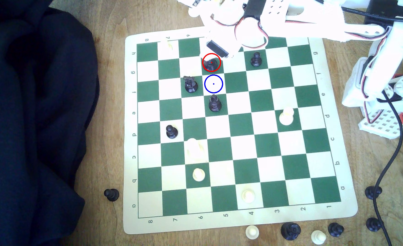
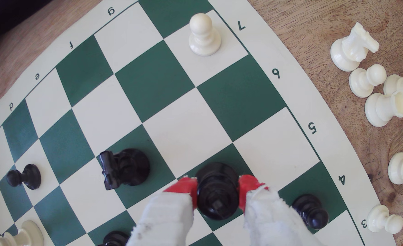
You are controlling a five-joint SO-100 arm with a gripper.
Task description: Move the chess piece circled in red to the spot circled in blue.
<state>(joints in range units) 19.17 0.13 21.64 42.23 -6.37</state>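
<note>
My pincer (image 2: 218, 189): two red-tipped fingers, one each side of crowned black piece (image 2: 218, 191), touching it. Piece upright on red-ringed green square. Blue-ringed cream square (image 1: 213, 83): one, adjacent, bare. Black on board: five. White: five.

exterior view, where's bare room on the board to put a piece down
The blue-ringed square is bare but tight: the knight beside it, the ringed piece and another black piece on either end. The squares toward the corner marked 1 lie bare.
</note>
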